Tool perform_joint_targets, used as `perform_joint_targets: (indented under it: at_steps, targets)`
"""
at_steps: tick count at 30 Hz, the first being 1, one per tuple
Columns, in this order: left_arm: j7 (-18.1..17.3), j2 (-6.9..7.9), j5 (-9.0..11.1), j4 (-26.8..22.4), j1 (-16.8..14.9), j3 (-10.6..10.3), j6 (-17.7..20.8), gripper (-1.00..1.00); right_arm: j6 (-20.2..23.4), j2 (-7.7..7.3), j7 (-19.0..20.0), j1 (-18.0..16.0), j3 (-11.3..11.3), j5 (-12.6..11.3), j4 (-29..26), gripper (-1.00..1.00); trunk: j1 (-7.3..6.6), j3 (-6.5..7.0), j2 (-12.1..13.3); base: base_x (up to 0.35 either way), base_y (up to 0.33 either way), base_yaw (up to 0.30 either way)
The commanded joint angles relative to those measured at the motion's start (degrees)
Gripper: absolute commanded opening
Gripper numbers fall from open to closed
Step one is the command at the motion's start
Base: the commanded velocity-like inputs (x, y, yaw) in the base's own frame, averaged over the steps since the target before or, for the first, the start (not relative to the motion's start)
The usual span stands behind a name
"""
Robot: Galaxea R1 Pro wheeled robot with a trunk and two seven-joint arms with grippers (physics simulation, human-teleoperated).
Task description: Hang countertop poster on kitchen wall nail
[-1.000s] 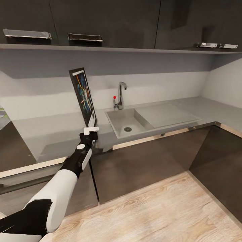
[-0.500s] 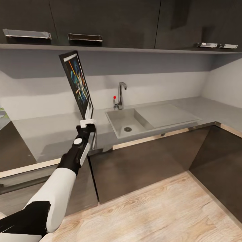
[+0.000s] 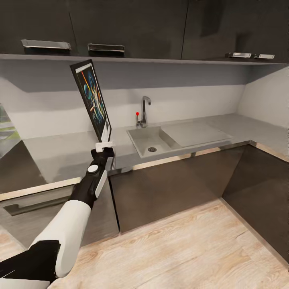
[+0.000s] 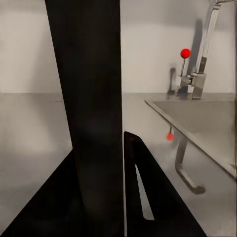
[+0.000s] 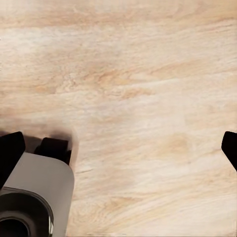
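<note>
My left gripper [image 3: 105, 144] is shut on the bottom edge of the poster [image 3: 91, 96]. The poster stands upright and tilted a little to the left, above the front of the kitchen countertop [image 3: 60, 150], with its colourful face turned to the right. In the left wrist view the poster [image 4: 89, 98] is a dark slab beside one black finger [image 4: 136, 187]. My right gripper [image 5: 118, 148] is open over the wooden floor, its fingertips [image 5: 10, 150] wide apart. The wall nails are out of view.
A sink [image 3: 141, 138] with a tap [image 3: 144, 110] and red knob [image 3: 137, 113] is set in the countertop right of the poster. Dark upper cabinets [image 3: 128, 24] hang over the light grey wall [image 3: 188, 96]. The counter turns a corner at the right. Wooden floor [image 3: 180, 249] lies below.
My left gripper has lifted the poster higher above the countertop. The whole view has since shifted slightly, so the camera moved.
</note>
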Motion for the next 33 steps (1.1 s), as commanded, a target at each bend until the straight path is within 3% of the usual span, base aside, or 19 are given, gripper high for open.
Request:
perform_joint_targets:
  at_steps: [1, 21, 33]
  targets:
    - [0.12, -0.06, -0.58, 0.04, -0.05, 0.17, -0.16, -1.00, -0.14, -0.01, -0.07, -0.02, 0.02, 0.43, 0.03, 1.00, -0.04, -0.05, -0.03, -0.329, 0.000, 0.000]
    - [0.12, -0.06, -0.50, 1.83, -0.03, 0.17, -0.16, -1.00, -0.14, -0.01, -0.07, -0.02, 0.08, 0.43, 0.03, 1.00, -0.04, -0.05, -0.03, -0.067, 0.000, 0.000]
    - [0.12, -0.06, -0.45, 1.89, -0.03, 0.17, -0.17, -1.00, -0.14, -0.01, -0.07, -0.02, 0.03, 0.43, 0.03, 1.00, -0.04, -0.05, -0.03, -0.297, 0.000, 0.000]
